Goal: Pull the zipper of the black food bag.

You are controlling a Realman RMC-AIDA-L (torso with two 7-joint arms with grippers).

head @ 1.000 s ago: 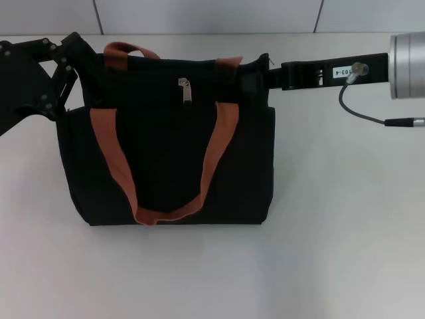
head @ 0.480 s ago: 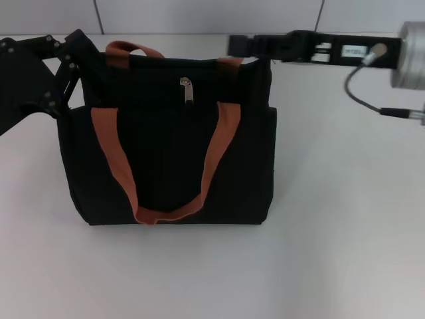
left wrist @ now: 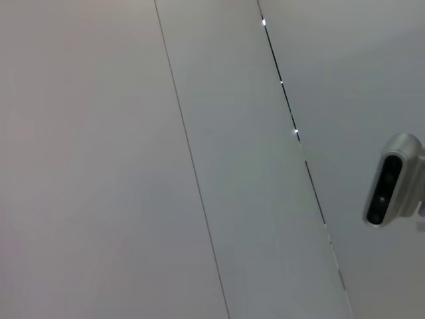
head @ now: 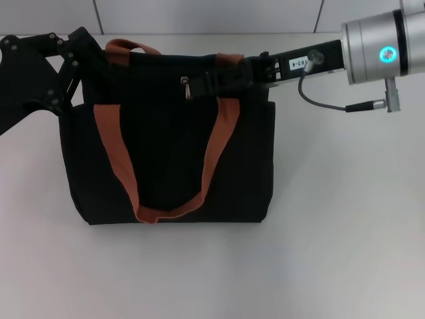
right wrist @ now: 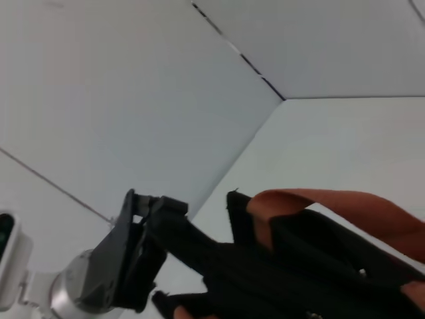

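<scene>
The black food bag (head: pixel 166 159) stands upright on the white table, its orange-brown handles (head: pixel 216 146) hanging down the front. The small silver zipper (head: pixel 185 87) shows on the upper front, just right of centre. My right gripper (head: pixel 202 82) reaches in from the right along the bag's top, its tip just right of the zipper. My left gripper (head: pixel 83 56) is shut on the bag's top left corner. In the right wrist view the left gripper (right wrist: pixel 143 246) holds the stretched black fabric of the bag (right wrist: pixel 319 266).
The white table (head: pixel 332 232) spreads around the bag, with a grey panelled wall (head: pixel 199 13) behind it. The right arm's cable (head: pixel 319 100) loops beside the bag's right edge. The left wrist view shows only wall panels and a small grey camera (left wrist: pixel 392 189).
My right gripper has moved left from the bag's top right corner along the top to just beside the zipper. The left gripper has kept its hold on the left corner.
</scene>
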